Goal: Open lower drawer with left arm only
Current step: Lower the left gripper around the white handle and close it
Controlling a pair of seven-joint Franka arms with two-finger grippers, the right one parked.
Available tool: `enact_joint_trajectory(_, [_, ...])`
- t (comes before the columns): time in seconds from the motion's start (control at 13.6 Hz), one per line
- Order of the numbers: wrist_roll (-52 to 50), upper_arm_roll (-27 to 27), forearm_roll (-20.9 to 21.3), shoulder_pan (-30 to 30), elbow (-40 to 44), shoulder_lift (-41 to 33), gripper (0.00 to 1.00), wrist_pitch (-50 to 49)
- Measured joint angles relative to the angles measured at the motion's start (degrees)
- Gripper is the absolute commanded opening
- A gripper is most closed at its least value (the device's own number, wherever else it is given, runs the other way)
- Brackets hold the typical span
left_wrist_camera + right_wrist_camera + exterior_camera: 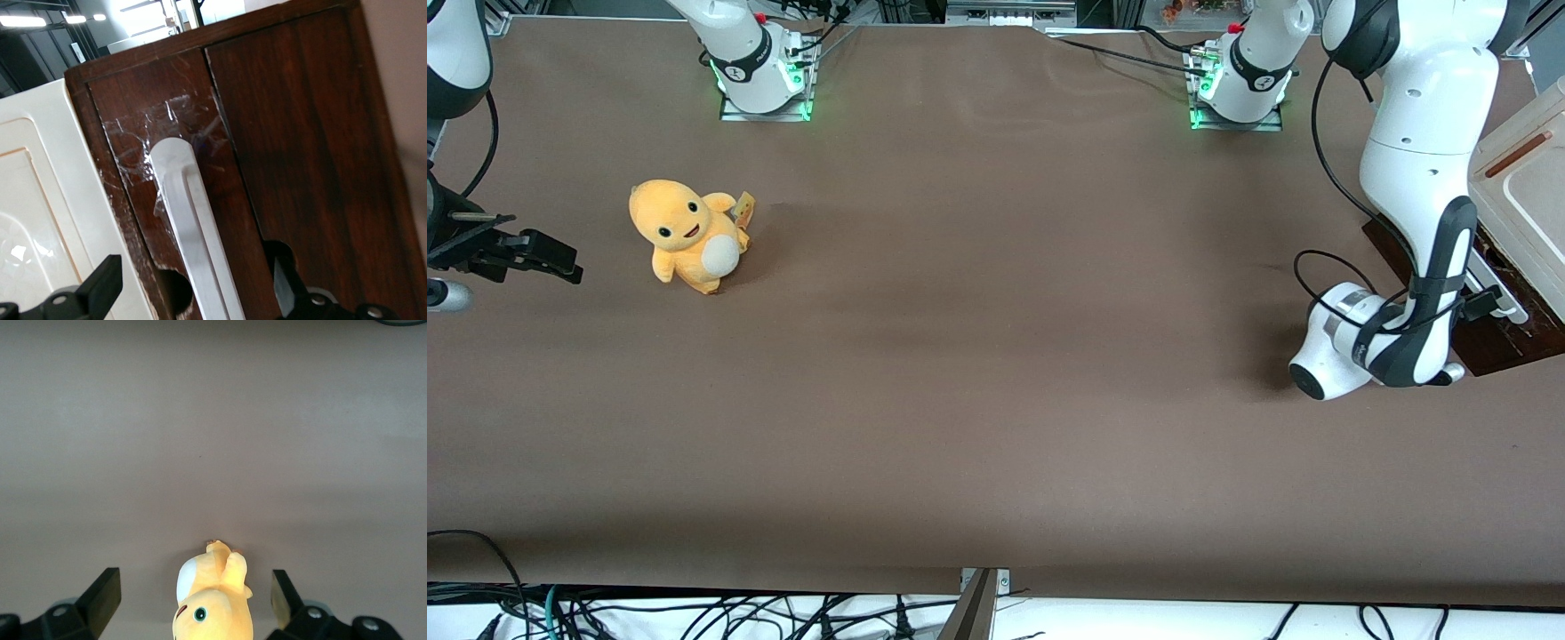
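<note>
Gripper (193,283) fingers spread astride long white bar handle (190,233), glossy dk-brown drawer (180,133).

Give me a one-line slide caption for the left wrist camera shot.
Open gripper of the left arm straddling the white bar handle on the dark brown lower drawer, not yet closed on it.

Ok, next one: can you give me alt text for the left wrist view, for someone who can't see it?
Close-up of a dark brown drawer front with a long white bar handle, which runs between the two open black fingers of the left arm's end effector. Neither finger touches the handle. A cream panel lies beside the scratched wood.
</note>
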Motion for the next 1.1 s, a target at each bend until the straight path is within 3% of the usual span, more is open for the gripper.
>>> enact_joint_trajectory(0.51, [-0.2,0.0,1.6,0.5,0.1,0.9,0.48,0.2])
enact_joint_trajectory(0.73, [-0.2,0.0,1.6,0.5,0.1,1.0,0.33,0.3])
enact_joint_trajectory(0.88, [-0.2,0.0,1.7,0.5,0.2,1.0,0.30,0.3])
enact_joint_trajectory(0.95, [-0.2,0.0,1.8,0.5,0.4,1.0,0.23,0.3])
enact_joint_trajectory(1.1, [-0.2,0.0,1.8,0.4,0.8,1.0,0.19,0.2])
